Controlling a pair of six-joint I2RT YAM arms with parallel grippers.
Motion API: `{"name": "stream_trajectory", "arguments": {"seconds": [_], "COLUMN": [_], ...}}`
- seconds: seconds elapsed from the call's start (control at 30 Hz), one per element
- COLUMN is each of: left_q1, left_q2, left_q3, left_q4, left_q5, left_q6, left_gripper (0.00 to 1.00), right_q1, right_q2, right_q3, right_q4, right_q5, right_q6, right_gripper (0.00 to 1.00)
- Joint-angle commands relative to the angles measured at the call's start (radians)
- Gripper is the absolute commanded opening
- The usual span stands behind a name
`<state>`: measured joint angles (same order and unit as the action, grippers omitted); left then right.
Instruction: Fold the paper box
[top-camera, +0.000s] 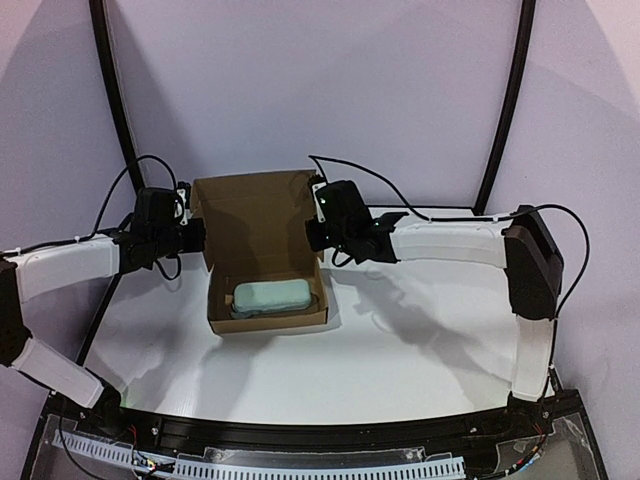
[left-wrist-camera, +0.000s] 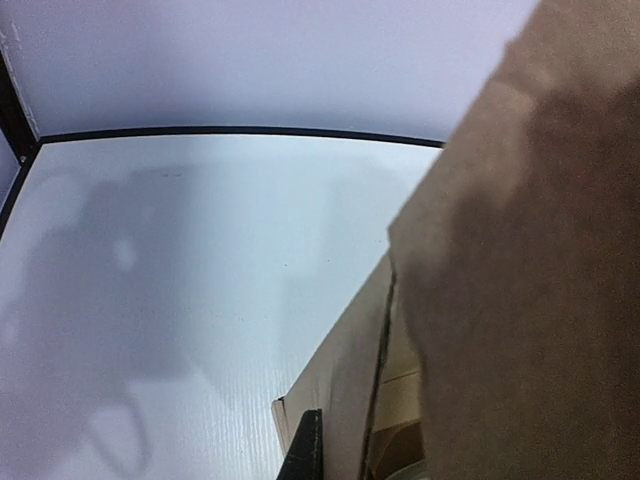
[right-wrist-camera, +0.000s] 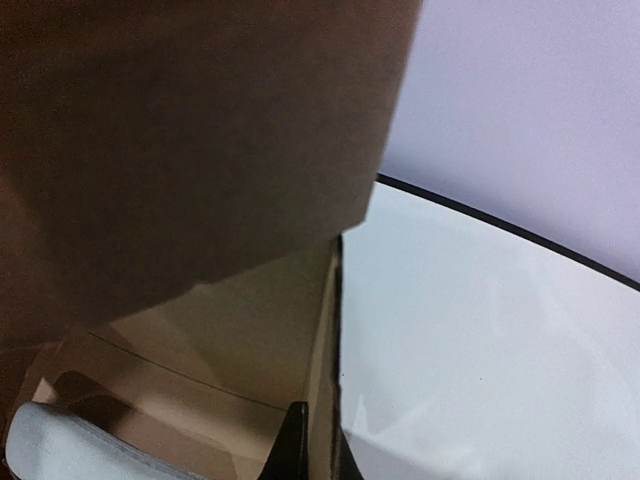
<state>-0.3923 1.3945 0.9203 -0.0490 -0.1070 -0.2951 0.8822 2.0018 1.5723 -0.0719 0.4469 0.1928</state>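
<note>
The paper box (top-camera: 262, 230) is brown cardboard and stands mid-table with its lid upright behind the shallow tray. My left gripper (top-camera: 192, 234) is at the box's left rear corner. In the left wrist view, one black fingertip (left-wrist-camera: 305, 450) lies against the outside of the side wall (left-wrist-camera: 345, 385). The other finger is hidden behind the cardboard. My right gripper (top-camera: 316, 234) is at the right rear corner. In the right wrist view the right wall (right-wrist-camera: 325, 400) stands between its two fingertips (right-wrist-camera: 291, 447). The lid fills the right side of the left wrist view and the upper left of the right wrist view.
A pale grey-green oblong object (top-camera: 270, 296) lies inside the tray and also shows in the right wrist view (right-wrist-camera: 60, 450). The white table (top-camera: 420, 340) has a black rim at the back. Black cables run behind both wrists.
</note>
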Motion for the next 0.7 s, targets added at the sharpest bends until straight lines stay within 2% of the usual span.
{"name": "stream_trajectory", "arguments": {"seconds": [0.0, 0.1, 0.27, 0.47, 0.63, 0.67], "left_q1": [-0.049, -0.067, -0.081, -0.096, -0.11, -0.111], "left_q2": [-0.044, -0.057, -0.07, -0.097, -0.106, -0.137], "left_q3": [-0.056, -0.075, -0.09, -0.11, -0.134, -0.178], "left_q4": [0.042, 0.042, 0.03, 0.034, 0.028, 0.043], "left_q5": [0.015, -0.008, -0.031, -0.056, -0.067, -0.047], "left_q6": [-0.046, -0.053, -0.079, -0.093, -0.102, -0.111], "left_gripper": [0.01, 0.01, 0.01, 0.01, 0.01, 0.01], "right_q1": [0.038, 0.043, 0.063, 0.078, 0.109, 0.116], "right_q2": [-0.034, -0.033, -0.004, 0.02, 0.043, 0.03], "right_q3": [-0.103, -0.091, 0.029, 0.038, 0.049, -0.015], "right_q4": [0.079, 0.055, -0.107, -0.152, -0.156, -0.111], "right_q5": [-0.039, -0.055, -0.007, 0.012, 0.055, 0.07], "right_q6": [0.062, 0.131, 0.244, 0.364, 0.352, 0.355], "right_gripper": [0.0, 0.0, 0.0, 0.0, 0.0, 0.0]}}
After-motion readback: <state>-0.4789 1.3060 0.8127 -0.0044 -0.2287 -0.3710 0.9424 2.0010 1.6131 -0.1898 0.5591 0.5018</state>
